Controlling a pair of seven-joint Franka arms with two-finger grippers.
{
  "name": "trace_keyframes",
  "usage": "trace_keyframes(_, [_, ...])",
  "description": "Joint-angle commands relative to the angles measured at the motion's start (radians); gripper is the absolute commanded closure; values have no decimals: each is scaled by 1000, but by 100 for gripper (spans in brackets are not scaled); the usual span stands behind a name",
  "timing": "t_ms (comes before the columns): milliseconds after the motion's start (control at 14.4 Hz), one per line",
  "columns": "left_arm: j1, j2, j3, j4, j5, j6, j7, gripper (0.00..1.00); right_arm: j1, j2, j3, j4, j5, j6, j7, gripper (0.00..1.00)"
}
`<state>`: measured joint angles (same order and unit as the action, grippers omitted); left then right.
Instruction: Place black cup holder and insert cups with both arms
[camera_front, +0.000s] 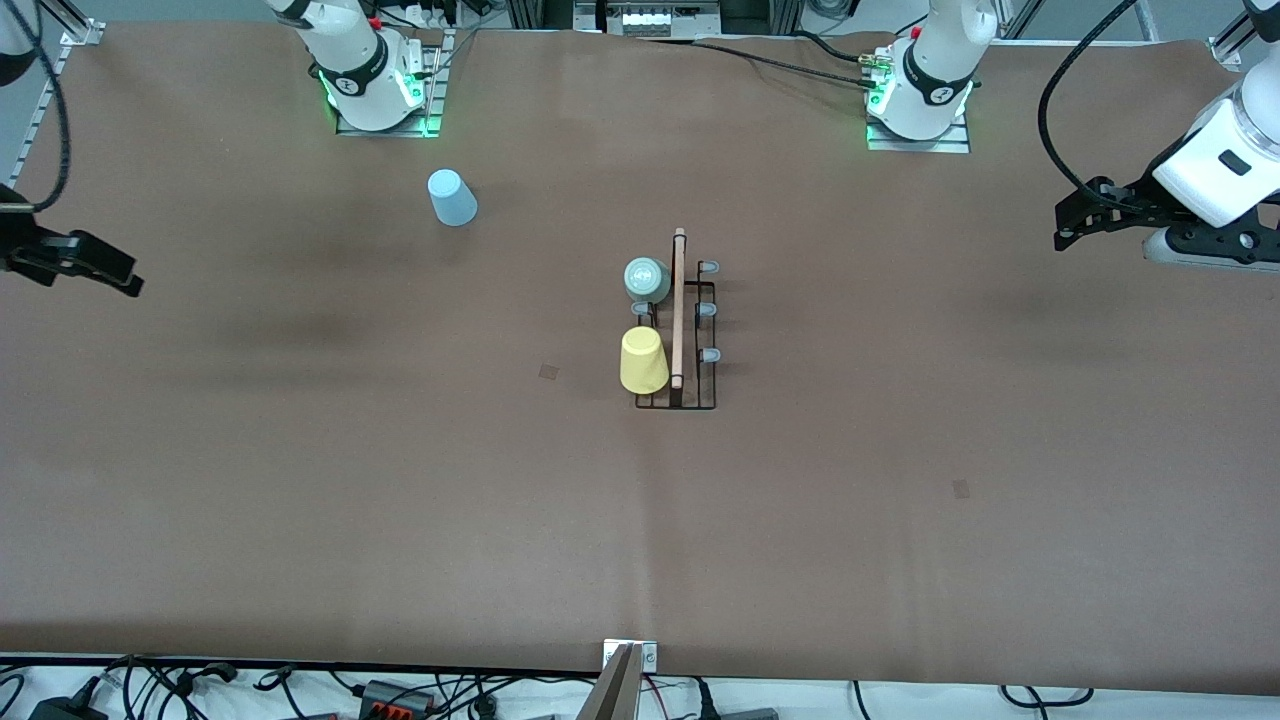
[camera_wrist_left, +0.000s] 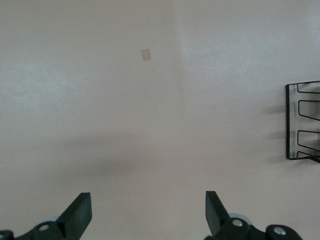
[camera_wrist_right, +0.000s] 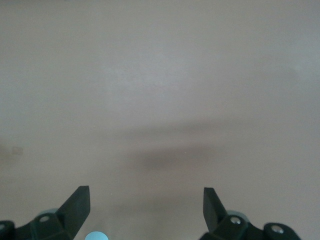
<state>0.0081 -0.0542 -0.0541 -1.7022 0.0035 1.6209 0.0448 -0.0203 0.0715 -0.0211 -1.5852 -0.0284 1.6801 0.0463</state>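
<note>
On brown table: black cup holder (mid-table) | left gripper, right gripper agape

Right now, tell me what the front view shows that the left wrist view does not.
Only the front view shows the pale mint green plastic cup and yellow plastic cup on the thin black wire cup holder, the light blue plastic cup near the right arm's base, and the right gripper.

Only the left wrist view shows the left gripper open close up.

Both show the holder's wire base and the brown table.
</note>
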Motion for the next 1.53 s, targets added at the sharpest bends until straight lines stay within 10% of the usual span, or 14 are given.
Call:
trace_keyframes(0, [-4, 14, -1, 32, 21, -21, 4, 0, -35, -15, 66, 5, -16, -20, -26, 0])
trace_keyframes(1458, [-4, 23, -1, 44, 19, -24, 4, 0, -40, -22, 69, 10, 10, -42, -22, 0])
